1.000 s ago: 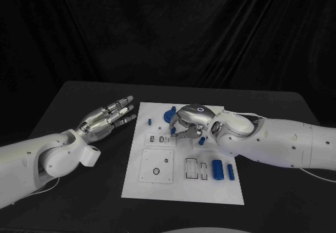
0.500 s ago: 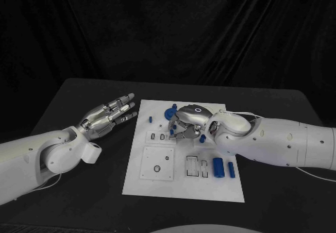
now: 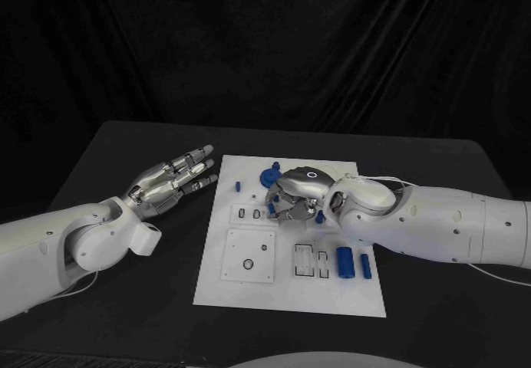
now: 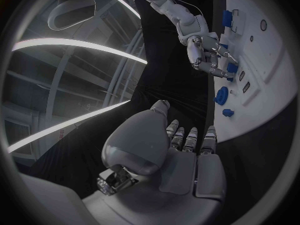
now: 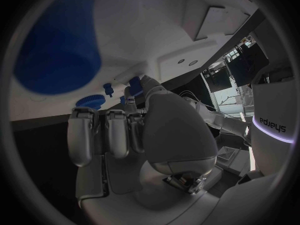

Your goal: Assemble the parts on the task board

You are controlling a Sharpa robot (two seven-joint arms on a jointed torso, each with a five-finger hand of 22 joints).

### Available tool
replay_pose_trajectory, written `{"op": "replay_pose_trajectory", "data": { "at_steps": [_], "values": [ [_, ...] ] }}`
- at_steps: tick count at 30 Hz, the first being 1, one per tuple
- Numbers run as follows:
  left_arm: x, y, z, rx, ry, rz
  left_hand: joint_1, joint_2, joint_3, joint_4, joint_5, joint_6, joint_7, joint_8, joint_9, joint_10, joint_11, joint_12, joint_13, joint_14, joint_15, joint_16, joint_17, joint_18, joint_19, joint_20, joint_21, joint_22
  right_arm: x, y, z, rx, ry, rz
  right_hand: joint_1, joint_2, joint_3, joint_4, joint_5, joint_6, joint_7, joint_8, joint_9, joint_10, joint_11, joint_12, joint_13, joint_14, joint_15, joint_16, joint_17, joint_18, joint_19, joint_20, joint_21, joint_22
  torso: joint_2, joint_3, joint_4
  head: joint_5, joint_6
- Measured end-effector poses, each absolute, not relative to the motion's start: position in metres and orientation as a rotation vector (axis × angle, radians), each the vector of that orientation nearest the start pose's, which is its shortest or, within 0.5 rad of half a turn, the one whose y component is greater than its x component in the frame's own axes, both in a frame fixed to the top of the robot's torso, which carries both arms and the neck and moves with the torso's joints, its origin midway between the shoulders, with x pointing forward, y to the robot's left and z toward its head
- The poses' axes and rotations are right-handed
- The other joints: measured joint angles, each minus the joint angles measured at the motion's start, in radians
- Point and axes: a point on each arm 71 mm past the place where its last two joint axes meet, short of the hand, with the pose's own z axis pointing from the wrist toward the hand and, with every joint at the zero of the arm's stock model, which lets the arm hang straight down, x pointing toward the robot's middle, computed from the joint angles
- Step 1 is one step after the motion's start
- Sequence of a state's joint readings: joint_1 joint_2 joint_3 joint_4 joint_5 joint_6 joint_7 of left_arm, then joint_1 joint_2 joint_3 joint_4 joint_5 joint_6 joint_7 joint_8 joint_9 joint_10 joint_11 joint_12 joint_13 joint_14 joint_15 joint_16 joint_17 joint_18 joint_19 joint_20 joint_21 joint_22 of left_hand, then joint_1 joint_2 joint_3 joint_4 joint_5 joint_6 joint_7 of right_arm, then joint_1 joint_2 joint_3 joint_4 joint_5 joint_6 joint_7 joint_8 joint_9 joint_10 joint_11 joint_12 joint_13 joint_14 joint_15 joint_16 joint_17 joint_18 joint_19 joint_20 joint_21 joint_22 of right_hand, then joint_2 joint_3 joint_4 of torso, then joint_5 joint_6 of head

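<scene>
The white task board [image 3: 249, 295] lies in the middle of the black table. My right hand [image 3: 297, 196] hangs over its upper middle with the fingers curled down. It pinches a small blue part [image 3: 273, 206] just above the board's small slots; the right wrist view shows this part [image 5: 133, 89] at the thumb tip. A blue gear [image 3: 269, 179] and a small blue peg [image 3: 237, 185] stand beyond the hand. A blue cylinder [image 3: 345, 263] and a slim blue peg [image 3: 364, 267] lie on the near right of the board. My left hand [image 3: 172, 182] floats left of the board, fingers spread, holding nothing.
Another blue piece [image 3: 321, 218] sits on the board just beside my right palm. My right forearm [image 3: 443, 226] covers the board's right edge. The left wrist view shows the board [image 4: 269, 80], the gear [image 4: 221, 95] and my right hand [image 4: 206, 50]. Black table surrounds the board.
My right hand has settled slightly lower over the slots, still holding the small blue part. The left hand has stayed in place.
</scene>
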State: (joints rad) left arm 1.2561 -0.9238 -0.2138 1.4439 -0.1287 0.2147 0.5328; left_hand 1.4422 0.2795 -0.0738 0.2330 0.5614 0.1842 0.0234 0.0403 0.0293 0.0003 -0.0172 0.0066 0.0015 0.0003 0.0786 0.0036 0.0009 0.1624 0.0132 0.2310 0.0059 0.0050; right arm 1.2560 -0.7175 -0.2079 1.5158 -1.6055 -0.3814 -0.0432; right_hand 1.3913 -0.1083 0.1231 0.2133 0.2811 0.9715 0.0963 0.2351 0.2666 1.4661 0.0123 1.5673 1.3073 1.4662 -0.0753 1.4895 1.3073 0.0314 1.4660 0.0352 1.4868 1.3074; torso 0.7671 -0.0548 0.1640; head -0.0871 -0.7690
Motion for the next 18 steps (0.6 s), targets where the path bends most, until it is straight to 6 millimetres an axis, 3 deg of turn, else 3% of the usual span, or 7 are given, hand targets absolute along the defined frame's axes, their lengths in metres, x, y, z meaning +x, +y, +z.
{"op": "replay_pose_trajectory", "data": {
  "at_steps": [18],
  "values": [
    [0.4705, 0.2486, -0.205, -0.837, 1.665, -1.862, 0.0, 0.0, 0.0, 0.0, 0.0, 0.0, 0.0, 0.0, 0.0, 0.0, 0.0, 0.0, 0.0, 0.0, 0.0, 0.0, 0.0, 0.0, 0.0, 0.0, 0.0, 0.0, 0.4632, -0.1356, -0.2107, -0.506, 1.618, 0.7, -0.01, 0.0, 0.0, 0.0, 0.0, -0.009, 0.001, -0.012, -0.006, 0.0, 0.0, 0.0, 0.001, 0.0, 0.0, 0.0, 0.0, 0.0, 0.001, 0.001, 0.0, 0.0, -0.001, -0.0001, -0.0007, -0.001, -0.003]
  ]
}}
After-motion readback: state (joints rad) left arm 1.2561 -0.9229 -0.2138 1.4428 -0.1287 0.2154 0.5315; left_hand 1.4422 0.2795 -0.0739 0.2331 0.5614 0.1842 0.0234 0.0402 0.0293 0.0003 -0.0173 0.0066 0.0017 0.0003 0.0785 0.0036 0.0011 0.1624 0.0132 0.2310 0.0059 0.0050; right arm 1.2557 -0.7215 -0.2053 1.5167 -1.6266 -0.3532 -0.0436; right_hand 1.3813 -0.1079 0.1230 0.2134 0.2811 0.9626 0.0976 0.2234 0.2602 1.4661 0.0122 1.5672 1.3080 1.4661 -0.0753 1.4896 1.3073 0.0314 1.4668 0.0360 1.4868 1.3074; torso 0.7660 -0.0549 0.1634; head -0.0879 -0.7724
